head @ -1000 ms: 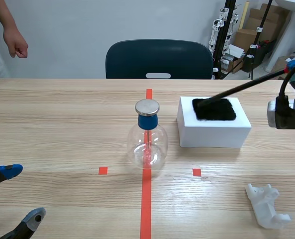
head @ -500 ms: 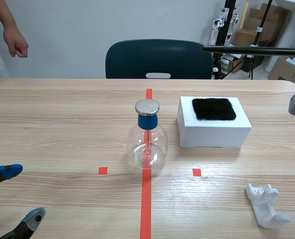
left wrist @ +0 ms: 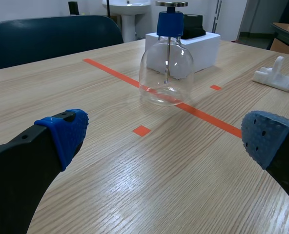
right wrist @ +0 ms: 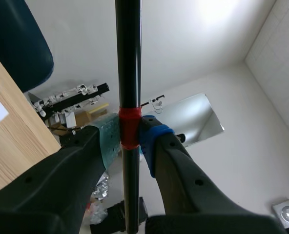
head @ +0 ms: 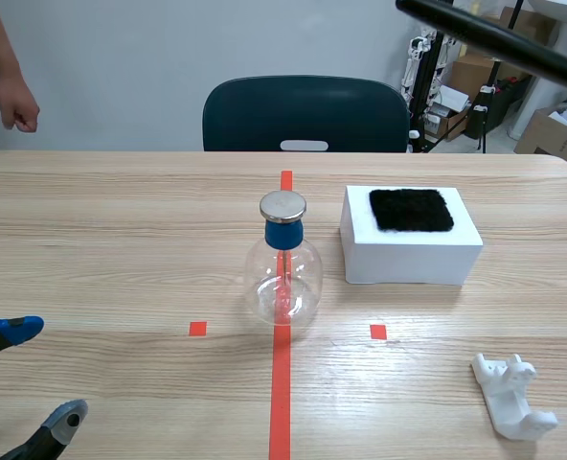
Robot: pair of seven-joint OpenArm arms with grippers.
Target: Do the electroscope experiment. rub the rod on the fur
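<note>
The rod (head: pixel 494 40) is seen in the upper right corner of the scene view as a long black bar. Its long axis is slanted, with the free end pointed toward the upper left and the rest run down to the right edge of the frame. It is held off the counter (head: pixel 121 240) and well apart from the fur (head: pixel 412 209). In the right wrist view the rod (right wrist: pixel 128 58) is clamped in the right pincer (right wrist: pixel 130 137). It is pressed at a red band between a grey-green pad (right wrist: pixel 110 139) and a blue pad (right wrist: pixel 152 141), and its length is run straight out ahead of the 2 fingers.

The fur is a black square patch laid flat on top of a white block (head: pixel 413 254) at the right centre of the scene view. Just to the left of the block a clear glass flask (head: pixel 283 278) is stood upright on the red tape line. It is closed by a blue stopper (head: pixel 284 234) topped with a round metal disc (head: pixel 283 205).

A white plastic part (head: pixel 515 407) is laid at the lower right of the counter. The left pincer (head: pixel 42 376) is found at the lower left corner, with its fingers spread wide apart and nothing between them. In the left wrist view the flask (left wrist: pixel 166 73) is seen ahead of that pincer (left wrist: pixel 166 134).

A dark chair (head: pixel 306 113) is placed behind the counter, and a person's hand (head: pixel 15 103) is seen at the upper left.
</note>
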